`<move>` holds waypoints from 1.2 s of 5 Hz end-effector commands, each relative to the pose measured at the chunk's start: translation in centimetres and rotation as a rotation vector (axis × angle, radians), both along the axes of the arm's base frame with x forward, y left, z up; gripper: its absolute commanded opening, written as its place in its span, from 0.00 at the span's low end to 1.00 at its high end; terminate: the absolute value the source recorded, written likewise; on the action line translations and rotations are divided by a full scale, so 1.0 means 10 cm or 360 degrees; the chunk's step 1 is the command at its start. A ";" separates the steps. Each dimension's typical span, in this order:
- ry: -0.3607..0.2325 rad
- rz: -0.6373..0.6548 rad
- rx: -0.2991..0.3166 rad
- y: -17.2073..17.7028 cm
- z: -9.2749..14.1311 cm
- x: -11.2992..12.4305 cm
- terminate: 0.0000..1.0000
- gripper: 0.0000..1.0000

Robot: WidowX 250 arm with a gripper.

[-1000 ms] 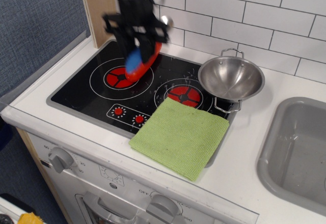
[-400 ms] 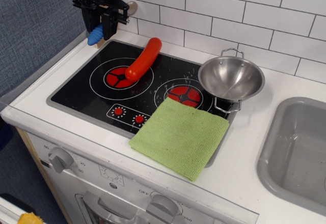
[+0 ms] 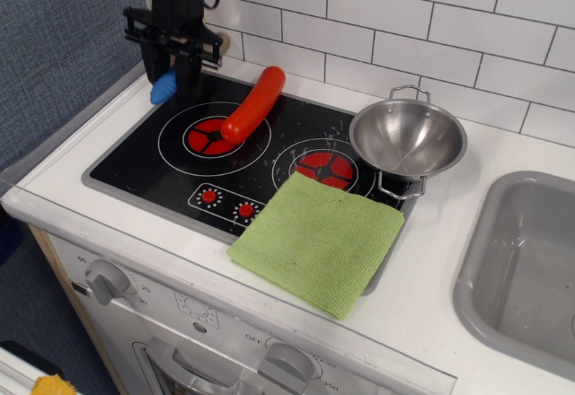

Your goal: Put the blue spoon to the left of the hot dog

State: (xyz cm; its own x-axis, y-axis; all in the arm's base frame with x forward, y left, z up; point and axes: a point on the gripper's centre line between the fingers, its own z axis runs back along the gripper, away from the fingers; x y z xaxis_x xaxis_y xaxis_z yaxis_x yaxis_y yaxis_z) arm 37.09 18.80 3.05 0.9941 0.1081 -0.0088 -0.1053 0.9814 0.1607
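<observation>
The hot dog (image 3: 253,103) is a glossy red-orange sausage lying diagonally across the back-left burner of the black cooktop (image 3: 144,157). My gripper (image 3: 177,70) hangs to its left, over the cooktop's back-left corner. It is shut on the blue spoon (image 3: 163,87). The spoon's blue handle end sticks out to the lower left of the fingers, close above the stove edge. I cannot tell whether the spoon touches the surface. Its silver bowl is mostly hidden behind the gripper.
A steel two-handled pot (image 3: 407,136) stands at the cooktop's right edge. A green cloth (image 3: 316,241) lies at the front right of the cooktop. A grey sink (image 3: 526,269) is at the far right. The tiled wall and a wooden post stand close behind the gripper.
My gripper carried the blue spoon from above the hot dog to the left, then came down toward the cooktop's back-left corner. The hot dog has not moved.
</observation>
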 end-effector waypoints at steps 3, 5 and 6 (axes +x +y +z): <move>-0.0059 -0.0019 -0.0040 0.12 0.18 -0.02 0.00 1.00; -0.0343 0.0003 -0.0118 0.04 0.69 -0.19 0.00 1.00; -0.0305 -0.0060 -0.0151 -0.09 0.73 -0.22 0.00 1.00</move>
State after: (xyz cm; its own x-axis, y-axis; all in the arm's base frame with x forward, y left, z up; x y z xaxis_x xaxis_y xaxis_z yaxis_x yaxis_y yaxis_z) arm 34.66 18.07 7.04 0.9911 0.0932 0.0947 -0.0951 0.9953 0.0158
